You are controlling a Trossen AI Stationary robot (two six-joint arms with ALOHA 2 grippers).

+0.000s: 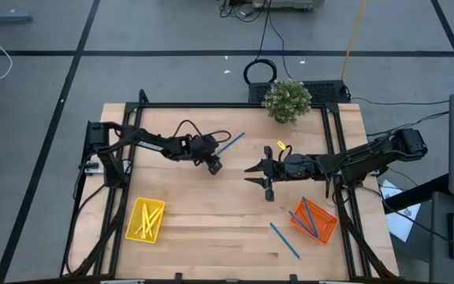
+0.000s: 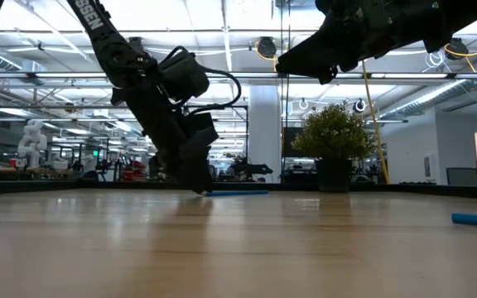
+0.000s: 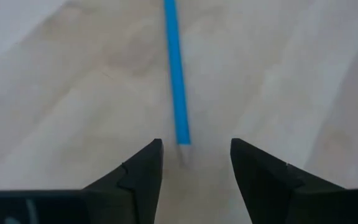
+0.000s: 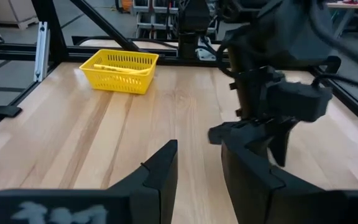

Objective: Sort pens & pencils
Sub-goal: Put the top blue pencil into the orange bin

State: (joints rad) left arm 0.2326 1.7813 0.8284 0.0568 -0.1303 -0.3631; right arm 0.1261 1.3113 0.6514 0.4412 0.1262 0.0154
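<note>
Standing at the front edge of the table (image 1: 211, 229), the nearest thing to me is a lone blue pen (image 1: 284, 240) lying loose on the wood, just beside the orange basket (image 1: 329, 229), which holds more blue pens (image 1: 312, 217). Off to the other front corner sits the yellow basket (image 1: 135, 229) with the yellow pencils (image 1: 146, 220) piled in it.

Farther in, the right gripper (image 1: 257, 175) hangs above the middle of the table with its fingers a little apart and nothing between them; the orange basket lies in front and to one side of it. A small yellow piece (image 1: 280, 146) shows just by its wrist; what it is I cannot tell.

Across from it the left gripper (image 1: 215, 166) is down at the wood, fingers (image 3: 143, 171) half open and gripping nothing. Another blue pen (image 3: 175, 74) lies flat on the table straight ahead of those fingertips, its near end just in front of the gap between them.

White letters run along the left arm (image 2: 98, 16) in the low view; only the ending "SEN" can be read.

Beyond both stands a potted plant (image 1: 288, 100) at the far edge.
</note>
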